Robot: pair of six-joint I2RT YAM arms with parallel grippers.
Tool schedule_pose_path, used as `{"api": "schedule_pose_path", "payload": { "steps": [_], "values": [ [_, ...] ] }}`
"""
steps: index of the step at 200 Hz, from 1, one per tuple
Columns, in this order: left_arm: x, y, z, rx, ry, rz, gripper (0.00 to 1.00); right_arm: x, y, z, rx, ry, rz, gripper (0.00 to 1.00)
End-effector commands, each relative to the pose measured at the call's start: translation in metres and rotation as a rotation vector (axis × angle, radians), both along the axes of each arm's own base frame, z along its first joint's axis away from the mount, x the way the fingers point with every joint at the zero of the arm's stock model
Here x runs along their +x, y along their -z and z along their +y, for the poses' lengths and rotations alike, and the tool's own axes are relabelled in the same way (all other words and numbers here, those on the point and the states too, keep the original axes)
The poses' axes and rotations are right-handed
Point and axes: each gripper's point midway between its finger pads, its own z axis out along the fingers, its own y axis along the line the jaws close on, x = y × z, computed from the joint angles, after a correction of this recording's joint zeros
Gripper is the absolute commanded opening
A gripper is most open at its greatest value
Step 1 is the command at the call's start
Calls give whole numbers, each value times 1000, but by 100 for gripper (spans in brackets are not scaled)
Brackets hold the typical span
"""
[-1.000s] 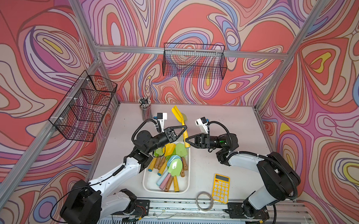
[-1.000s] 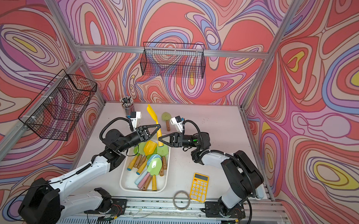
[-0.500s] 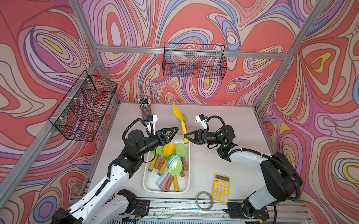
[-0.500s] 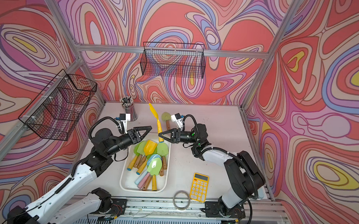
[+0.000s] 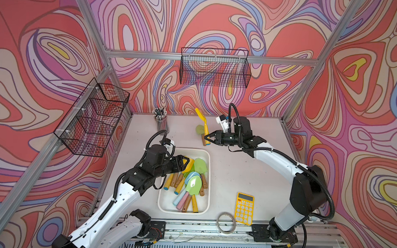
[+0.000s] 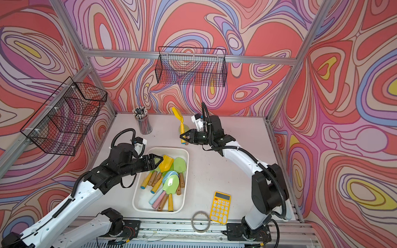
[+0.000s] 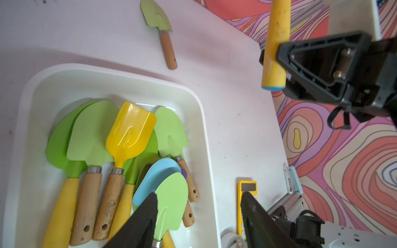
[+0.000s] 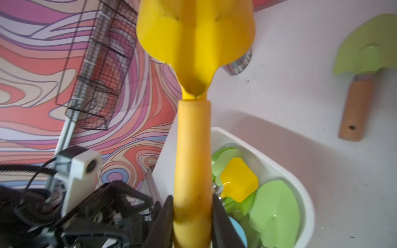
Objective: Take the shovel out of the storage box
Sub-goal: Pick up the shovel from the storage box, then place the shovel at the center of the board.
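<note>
Letting go is what has just happened on the left side. A second ago the left tool (image 5: 186, 163) was clamped on the yellow shovel (image 5: 205, 129) alongside the right tool (image 5: 206, 138), the two meeting above the far end of the box (image 5: 166, 200). Now its fingers (image 7: 146, 216) stand apart with nothing between them. The left arm has pulled back toward the surface's left edge, so the tool hovers over the far left part of the box, just above the other shovels (image 5: 193, 186) lying in it.

The right tool alone now carries the yellow shovel. Its fingers are clenched on the lower part of the handle, as the right wrist view shows plainly, with the blade pointing up and toward the far edge. In both top views the shovel has travelled with the right arm away from the box. It is now beyond the box's far rim, over the open surface toward the middle of the far edge, near a green shovel (image 7: 156, 17) already lying out there. It appears to hang in the air rather than rest on the surface, though height is hard to judge from these angles.

For the task, I judge the handover finished and this shovel out of the box. What remains is to set it down on the surface and open the right tool.
</note>
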Motion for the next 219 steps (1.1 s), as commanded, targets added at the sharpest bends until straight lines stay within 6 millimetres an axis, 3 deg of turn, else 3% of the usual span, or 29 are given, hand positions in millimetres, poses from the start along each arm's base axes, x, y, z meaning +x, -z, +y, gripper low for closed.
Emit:
{"api": "schedule_pose_path", "payload": {
  "steps": [1,50,86,161,219],
  "values": [
    [-12,17,9,140,6,40,64,24,53,-28,-249,101,32,19],
    [-35,45,6,286,50,100,63,66,116,-55,-523,206,59,19],
    [-47,55,4,280,60,118,63,90,151,-66,-651,232,72,19],
    [-62,71,8,289,63,153,63,117,195,-77,-787,258,89,19],
    [-68,75,11,289,57,159,62,128,215,-75,-812,256,108,19]
  ]
}}
